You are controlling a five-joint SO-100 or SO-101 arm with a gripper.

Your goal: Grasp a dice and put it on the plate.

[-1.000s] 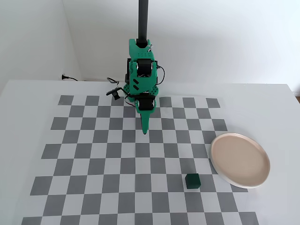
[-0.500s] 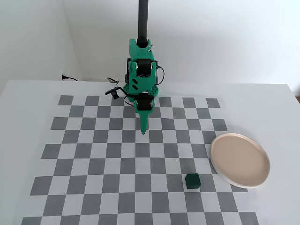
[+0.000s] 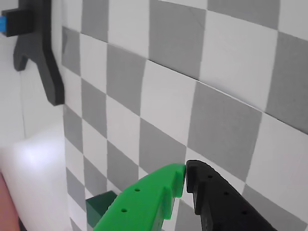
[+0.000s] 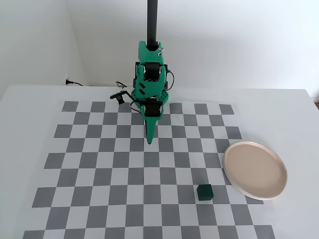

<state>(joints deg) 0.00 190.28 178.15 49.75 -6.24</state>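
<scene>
In the fixed view the dark green dice [image 4: 205, 192] sits on the checkered mat, just left of the beige plate [image 4: 255, 170] at the right edge of the mat. My gripper [image 4: 149, 142] points down over the mat's upper middle, well away from both. The wrist view shows the green and black fingertips of the gripper [image 3: 186, 173] touching, with nothing between them. There the dice [image 3: 98, 208] peeks out at the bottom, partly hidden behind the green finger [image 3: 144, 202].
The green arm's base [image 4: 149, 79] and a black pole [image 4: 152, 20] stand at the back of the white table. A cable and plug [image 4: 72, 82] lie at the back left. A black bracket [image 3: 43, 57] shows at the wrist view's top left.
The gripper tip has swung slightly to the left over the mat. Dice and plate have not moved.
</scene>
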